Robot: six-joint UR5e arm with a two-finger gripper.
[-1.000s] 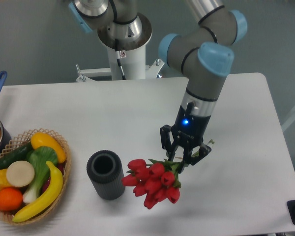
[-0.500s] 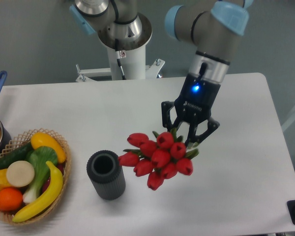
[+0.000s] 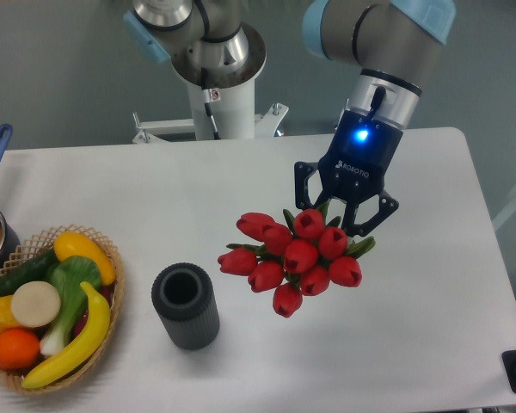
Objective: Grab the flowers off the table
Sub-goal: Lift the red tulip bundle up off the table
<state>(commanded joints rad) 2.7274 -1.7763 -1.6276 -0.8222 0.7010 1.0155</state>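
The claw [image 3: 344,215] is clamped on the flowers [image 3: 295,258], its two dark fingers [image 3: 306,194] reaching down on either side of the bunch just behind the heads, where the stems must run up between them; the stems themselves are hidden from where I stand. A blue light glows on the wrist above it.

The red tulip heads fan out towards me, with a few green leaf tips poking out at the sides. From here the bunch looks to be hanging in the air above the table [image 3: 198,198], and I see nothing of it resting on the white top, though a single overhead view makes the height hard to judge.

So I would say the main part of the job is done: the flowers are gripped and appear to be off the surface. What may be left is only to carry them a little higher and hold them steady. The grip looks firm enough, with no head drooping out of the bunch.

Off to the left, well apart, stand a dark ribbed cup [image 3: 186,305] and a wicker basket [image 3: 113,258] of fruit and vegetables, both untouched by the arm.
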